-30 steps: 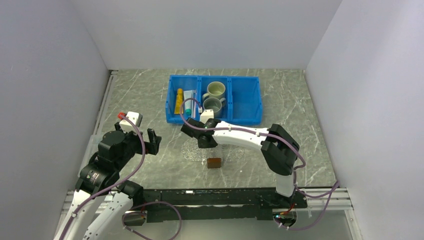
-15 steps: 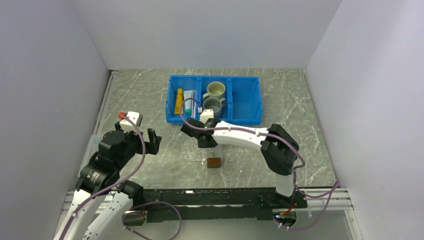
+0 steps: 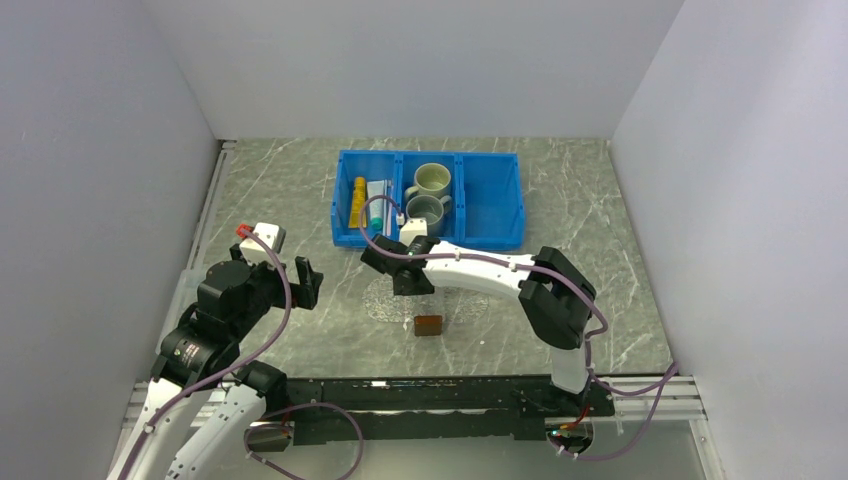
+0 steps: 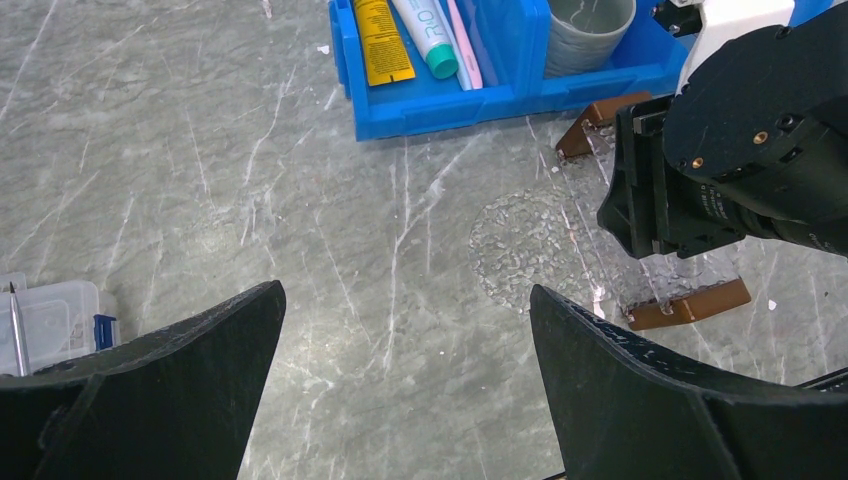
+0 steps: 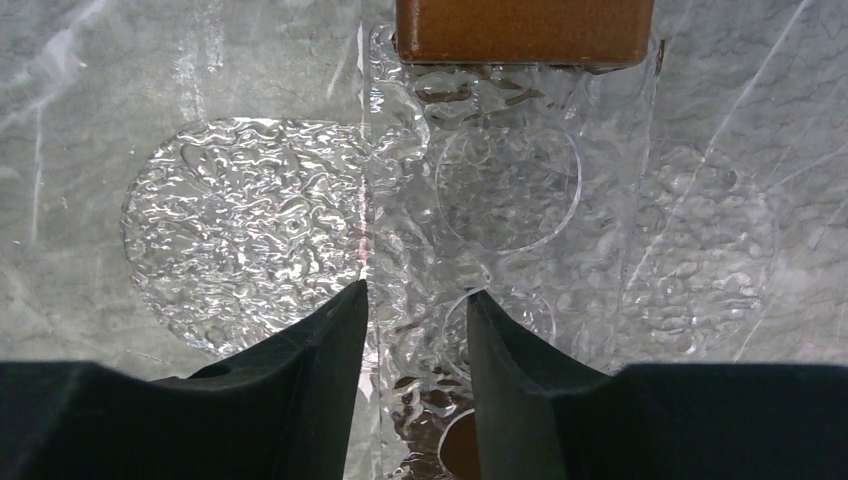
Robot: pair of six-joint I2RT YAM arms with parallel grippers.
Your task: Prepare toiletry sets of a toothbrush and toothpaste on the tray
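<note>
from the top camera, the flat clear tray with a brown block handle at each end [image 3: 429, 325] is hard to make out on the grey marble table [image 3: 280, 190]. you see mostly its near brown block, and the right arm covers much of the sheet. this arm reaches forward and to the left, with the right gripper [image 3: 405, 283] low over the tray; its opening you cannot judge here. the left arm is folded near its base, and the left gripper [image 3: 306, 283] hangs over bare table, apart from the tray. the yellow-orange squeeze tube [image 3: 357, 201] and the white squeeze tube with a teal cap [image 3: 376, 205] lie in the left compartment of the blue three-compartment plastic bin [image 3: 490, 215]. two grey-green mugs [image 3: 432, 180] stand in the middle one.

from the left wrist, the two black fingers [image 4: 150, 400] are spread wide and hold nothing. the thin pale pink toothbrush [image 4: 464, 45] lies just beside the white tube in the bin, which is cut off at the top. a small clear plastic box [image 4: 50, 315] is partly hidden by one finger.

from the right wrist, the fingers [image 5: 300, 390] stand narrowly apart with nothing between them, above the bumpy clear sheet near its edge. whether they touch it you cannot tell. a round clear bumpy patch [image 5: 240, 230] lies beside that edge; if it belongs to the tray is not clear.
</note>
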